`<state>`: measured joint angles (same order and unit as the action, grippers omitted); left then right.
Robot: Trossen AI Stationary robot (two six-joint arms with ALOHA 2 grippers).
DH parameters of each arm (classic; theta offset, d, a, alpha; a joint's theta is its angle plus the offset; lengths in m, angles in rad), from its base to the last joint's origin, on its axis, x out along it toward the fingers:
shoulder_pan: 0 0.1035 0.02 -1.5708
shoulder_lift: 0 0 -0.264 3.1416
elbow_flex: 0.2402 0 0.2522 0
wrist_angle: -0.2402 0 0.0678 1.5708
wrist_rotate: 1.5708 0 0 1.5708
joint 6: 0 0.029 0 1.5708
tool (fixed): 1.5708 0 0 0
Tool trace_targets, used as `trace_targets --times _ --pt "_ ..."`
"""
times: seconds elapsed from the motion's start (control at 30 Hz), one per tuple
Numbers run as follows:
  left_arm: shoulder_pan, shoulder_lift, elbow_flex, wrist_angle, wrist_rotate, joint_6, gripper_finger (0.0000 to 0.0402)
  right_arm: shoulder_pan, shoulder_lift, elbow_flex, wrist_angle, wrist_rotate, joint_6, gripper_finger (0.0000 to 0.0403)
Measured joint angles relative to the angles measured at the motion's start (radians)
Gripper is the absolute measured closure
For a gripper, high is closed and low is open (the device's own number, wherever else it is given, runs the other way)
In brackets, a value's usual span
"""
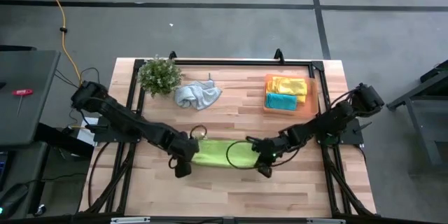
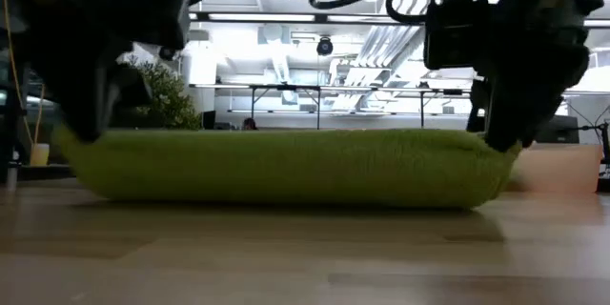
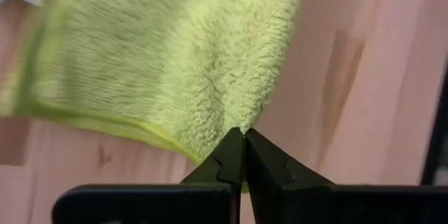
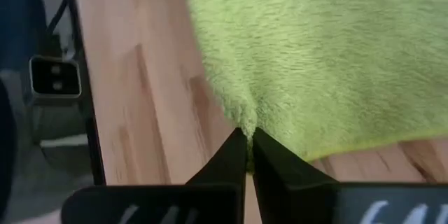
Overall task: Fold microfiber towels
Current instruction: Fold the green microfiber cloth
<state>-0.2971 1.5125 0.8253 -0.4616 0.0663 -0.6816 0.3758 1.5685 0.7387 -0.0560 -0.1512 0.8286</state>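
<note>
- High view: the wooden desk [image 1: 231, 182] fills the middle of the frame, with bare wood along its lower edge and lower corners. The lime green towel [image 1: 222, 152] lies just below the centre as a flat strip, long side across the frame. The left gripper [image 1: 183, 164] sits at its left end and the right gripper [image 1: 263, 162] at its right end. A pale grey-blue towel [image 1: 197, 95] lies crumpled in the upper middle, just right of the small plant [image 1: 159, 75]. At upper right, the orange tray [image 1: 312, 92] holds a yellow towel [image 1: 288, 85] and a teal towel [image 1: 281, 101], both folded, the teal one nearer the centre of the frame.
- Low view: the lime green towel [image 2: 286, 167] spans nearly the whole width as a thick, rounded, fuzzy band resting on the desk [image 2: 305, 257], with bare wood in front of it. Dark gripper bodies come down at both of its ends.
- Left wrist view: the left gripper [image 3: 243, 134] is pinched tight on a corner of the lime green towel [image 3: 168, 56], whose pile is shaggy with a stitched hem; bare wood lies to the right.
- Right wrist view: the right gripper [image 4: 248, 134] is likewise clamped on a towel [image 4: 336, 56] corner, close to the desk's edge at the left of the frame.
- No readable writing shows in any view.
</note>
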Motion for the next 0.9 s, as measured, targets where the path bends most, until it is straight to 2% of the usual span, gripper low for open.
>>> trace_targets --times 0.4,0.5,0.63,0.9 --pt "0.127 -0.02 0.0 -0.107 -0.158 -0.108 0.0401 -0.109 -0.028 0.001 -0.038 0.003 0.25 0.0402" --pt "0.129 -0.02 -0.009 -0.098 -0.214 -0.146 0.0401 -0.125 -0.04 0.0 -0.056 0.036 0.286 0.0402" --pt "0.126 -0.02 -0.036 -0.092 -0.232 -0.208 0.0401 -0.136 -0.047 0.0 -0.092 0.068 0.334 0.0403" --pt "0.112 -0.021 -0.067 -0.077 -0.295 -0.25 0.0392 -0.136 -0.045 0.0 -0.1 0.076 0.342 0.0402"
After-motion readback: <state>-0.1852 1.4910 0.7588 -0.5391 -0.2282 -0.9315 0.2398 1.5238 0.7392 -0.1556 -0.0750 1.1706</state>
